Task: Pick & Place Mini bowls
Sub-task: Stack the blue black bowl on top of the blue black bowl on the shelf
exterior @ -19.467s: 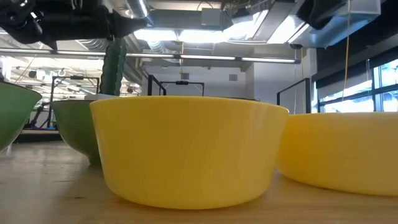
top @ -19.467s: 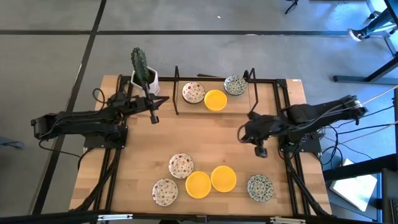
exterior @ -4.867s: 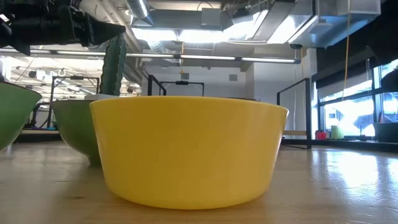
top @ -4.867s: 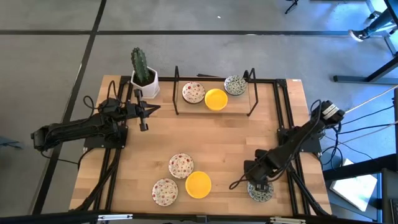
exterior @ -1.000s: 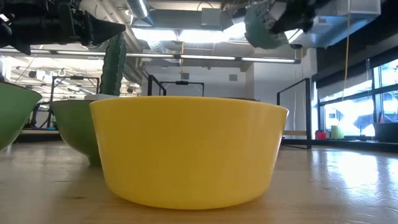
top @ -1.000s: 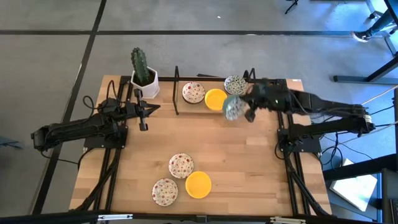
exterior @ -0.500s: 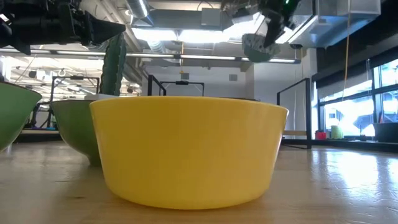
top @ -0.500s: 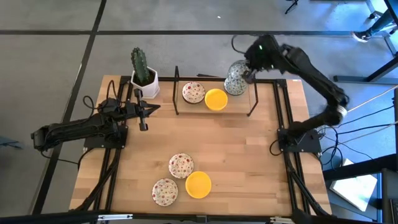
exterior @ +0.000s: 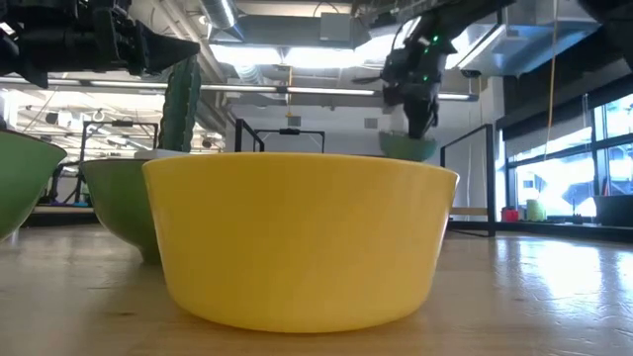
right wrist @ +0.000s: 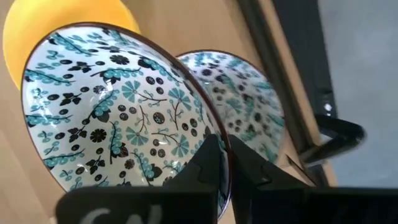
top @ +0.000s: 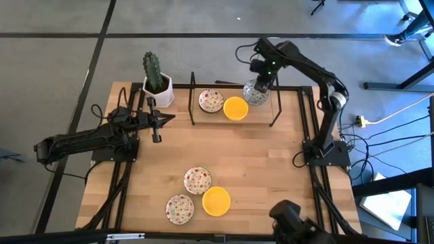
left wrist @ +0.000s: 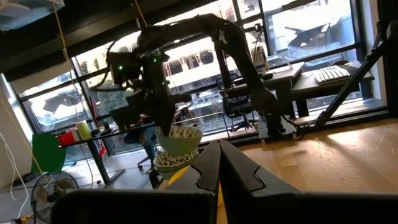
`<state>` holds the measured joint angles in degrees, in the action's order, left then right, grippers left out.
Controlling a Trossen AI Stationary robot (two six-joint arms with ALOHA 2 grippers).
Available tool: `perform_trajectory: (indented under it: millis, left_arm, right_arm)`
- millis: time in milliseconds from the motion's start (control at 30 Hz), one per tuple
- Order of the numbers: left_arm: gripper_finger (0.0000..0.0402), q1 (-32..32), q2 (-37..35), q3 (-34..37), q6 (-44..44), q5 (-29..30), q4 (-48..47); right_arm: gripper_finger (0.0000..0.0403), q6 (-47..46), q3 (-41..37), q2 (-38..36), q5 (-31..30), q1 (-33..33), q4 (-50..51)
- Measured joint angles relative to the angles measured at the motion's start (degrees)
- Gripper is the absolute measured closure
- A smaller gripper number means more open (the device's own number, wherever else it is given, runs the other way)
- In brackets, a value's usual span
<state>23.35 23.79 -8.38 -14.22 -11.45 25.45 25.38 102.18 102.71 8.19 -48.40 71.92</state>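
My right gripper (top: 260, 80) is at the far end of the surface (top: 271, 163), jaws clamped on the rim of a green-blue patterned mini bowl (right wrist: 118, 118), held directly above a matching bowl (right wrist: 249, 118) inside the black wire rack (top: 193, 102). Beside them in the rack I see a yellow bowl (top: 235, 108) and a red-speckled bowl (top: 211, 100). My left gripper (top: 156, 132) hangs near the cactus pot (top: 158, 91), jaws together, empty. Near edge: two red-speckled bowls (top: 196, 179) and one yellow bowl (top: 216, 201).
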Motion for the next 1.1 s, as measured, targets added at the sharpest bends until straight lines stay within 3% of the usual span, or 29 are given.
perform_trajectory:
  millis: [467,1100]
  left_arm:
    - [0.0398,0.0,0.0,0.0,0.0,0.0,0.0]
    - [0.0398,0.0,0.0,0.0,0.0,0.0,0.0]
  right_arm:
    - [0.0389,0.5,0.1,3.7,-5.2,-3.6,-0.7]
    - [0.0383,0.0,0.3,9.0,-4.5,-4.1,-1.8]
